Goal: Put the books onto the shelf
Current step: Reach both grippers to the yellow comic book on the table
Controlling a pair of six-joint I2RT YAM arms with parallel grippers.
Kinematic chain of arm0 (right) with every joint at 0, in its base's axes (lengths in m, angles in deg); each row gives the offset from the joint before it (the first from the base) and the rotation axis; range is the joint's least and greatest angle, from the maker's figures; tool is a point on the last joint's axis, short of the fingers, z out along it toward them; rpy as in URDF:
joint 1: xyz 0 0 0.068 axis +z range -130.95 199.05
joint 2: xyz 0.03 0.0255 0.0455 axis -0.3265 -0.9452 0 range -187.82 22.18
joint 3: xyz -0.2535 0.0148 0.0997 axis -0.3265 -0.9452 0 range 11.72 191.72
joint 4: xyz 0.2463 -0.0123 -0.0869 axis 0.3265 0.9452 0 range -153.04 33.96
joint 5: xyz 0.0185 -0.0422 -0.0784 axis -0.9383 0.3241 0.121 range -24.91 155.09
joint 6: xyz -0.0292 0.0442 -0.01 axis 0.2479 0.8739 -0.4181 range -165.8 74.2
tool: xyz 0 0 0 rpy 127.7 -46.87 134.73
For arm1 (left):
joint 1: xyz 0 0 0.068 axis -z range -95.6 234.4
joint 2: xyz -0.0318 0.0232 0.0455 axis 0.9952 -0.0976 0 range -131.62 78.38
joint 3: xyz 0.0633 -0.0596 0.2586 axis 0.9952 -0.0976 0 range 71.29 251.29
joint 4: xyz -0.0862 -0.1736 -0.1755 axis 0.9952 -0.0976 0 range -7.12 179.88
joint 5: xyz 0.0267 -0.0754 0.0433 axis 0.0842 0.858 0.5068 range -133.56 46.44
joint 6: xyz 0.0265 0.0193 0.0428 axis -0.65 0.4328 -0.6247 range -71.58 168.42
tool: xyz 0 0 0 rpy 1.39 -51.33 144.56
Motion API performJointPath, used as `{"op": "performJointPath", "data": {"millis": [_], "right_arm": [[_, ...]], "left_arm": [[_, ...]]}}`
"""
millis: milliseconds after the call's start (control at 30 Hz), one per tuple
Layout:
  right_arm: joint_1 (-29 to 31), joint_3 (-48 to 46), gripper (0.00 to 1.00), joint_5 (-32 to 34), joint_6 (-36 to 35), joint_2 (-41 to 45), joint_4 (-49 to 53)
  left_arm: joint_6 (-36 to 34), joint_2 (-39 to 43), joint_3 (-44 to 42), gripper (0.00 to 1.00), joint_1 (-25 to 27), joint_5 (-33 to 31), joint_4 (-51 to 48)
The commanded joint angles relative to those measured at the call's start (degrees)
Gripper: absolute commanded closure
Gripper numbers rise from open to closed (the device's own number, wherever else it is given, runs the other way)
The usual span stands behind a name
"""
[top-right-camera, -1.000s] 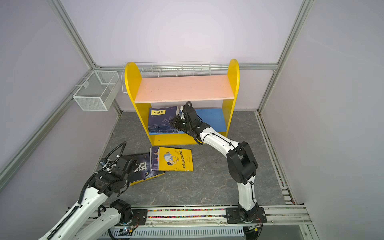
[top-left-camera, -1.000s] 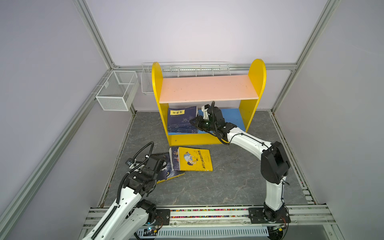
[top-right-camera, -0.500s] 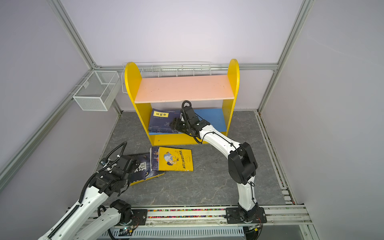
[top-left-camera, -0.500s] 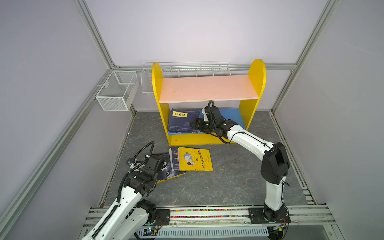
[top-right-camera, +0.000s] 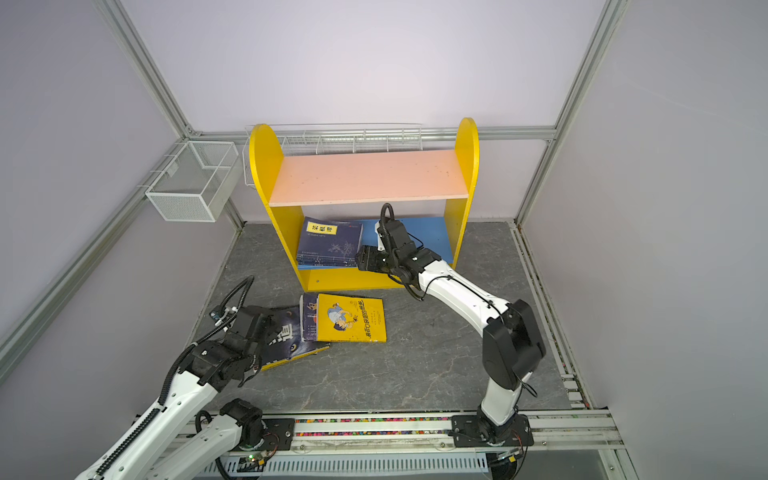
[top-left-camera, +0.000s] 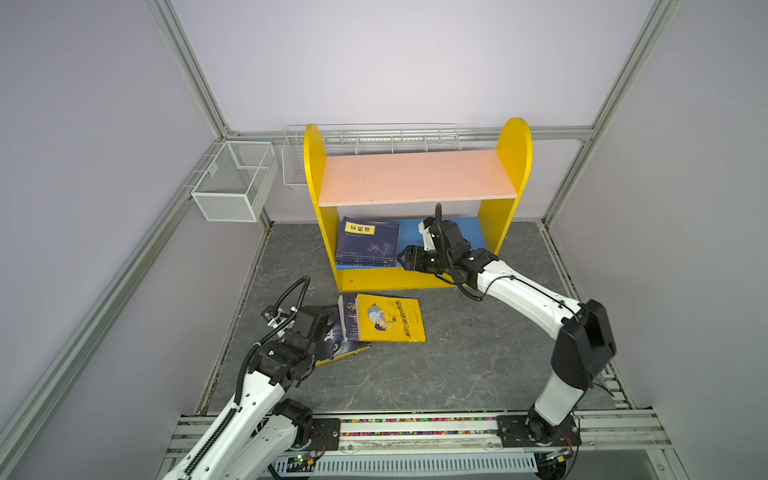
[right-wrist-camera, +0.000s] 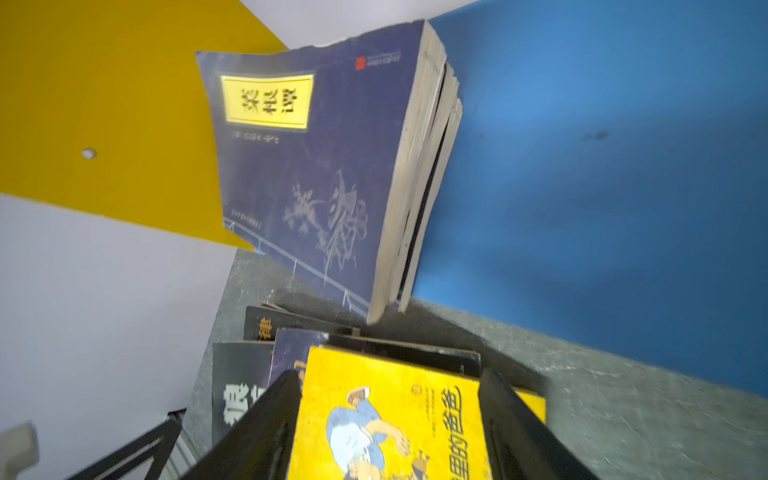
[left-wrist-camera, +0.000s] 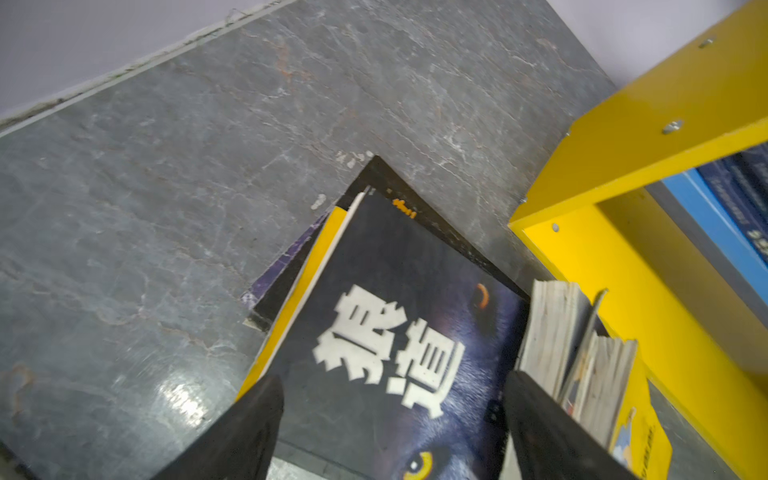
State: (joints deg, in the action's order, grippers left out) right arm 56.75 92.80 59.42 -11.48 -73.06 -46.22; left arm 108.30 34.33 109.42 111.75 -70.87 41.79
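Navy books (top-left-camera: 368,245) on shelf (top-left-camera: 415,178), just beside right end effector (top-left-camera: 403,258)

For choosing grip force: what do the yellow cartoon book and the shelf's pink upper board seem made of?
Yellow cartoon book: paper, with a smooth printed soft cover; it lies thin and flat.
Pink upper board: probably painted or laminated wood board, matte; its straight edge and even colour suggest this.

The grey tabletop (top-left-camera: 457,365) looks like veined slate with a dull sheen. The shelf (top-left-camera: 515,141) has glossy yellow painted panels, a matt, speckled pink board (top-left-camera: 415,174) and a smooth blue board (right-wrist-camera: 602,166). The navy books (right-wrist-camera: 324,166) show satin paper covers and rough, greyed page edges. The mesh basket (top-left-camera: 232,187), far left, is white-coated metal wire.
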Motion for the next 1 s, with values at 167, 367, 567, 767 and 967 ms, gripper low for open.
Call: {"op": "performJointPath", "data": {"millis": [167, 367, 567, 767, 967], "right_arm": [[-0.79, -16.17, 0.28, -12.85, -15.37, 5.38, 5.85], [-1.02, -19.78, 0.29, -16.68, -19.58, -0.75, 8.02], [-1.84, -19.64, 0.30, -19.52, -18.84, -7.31, 4.89], [-2.66, -20.67, 0.31, -20.83, -17.68, -10.73, 1.85], [-2.49, -20.40, 0.33, -26.58, -14.72, -13.40, -3.64]], "left_arm": [[-17.63, -7.22, 2.31, 0.17, 1.72, 16.45, 13.51], [-21.82, -13.58, 5.39, 0.16, 7.78, 18.27, 15.42], [-20.40, -18.82, 6.31, 0.17, 9.38, 16.04, 13.29], [-19.83, -20.18, 3.14, 0.18, 9.38, 15.66, 14.86], [-19.62, -21.20, 1.64, 0.22, 9.38, 16.00, 15.94]]}}
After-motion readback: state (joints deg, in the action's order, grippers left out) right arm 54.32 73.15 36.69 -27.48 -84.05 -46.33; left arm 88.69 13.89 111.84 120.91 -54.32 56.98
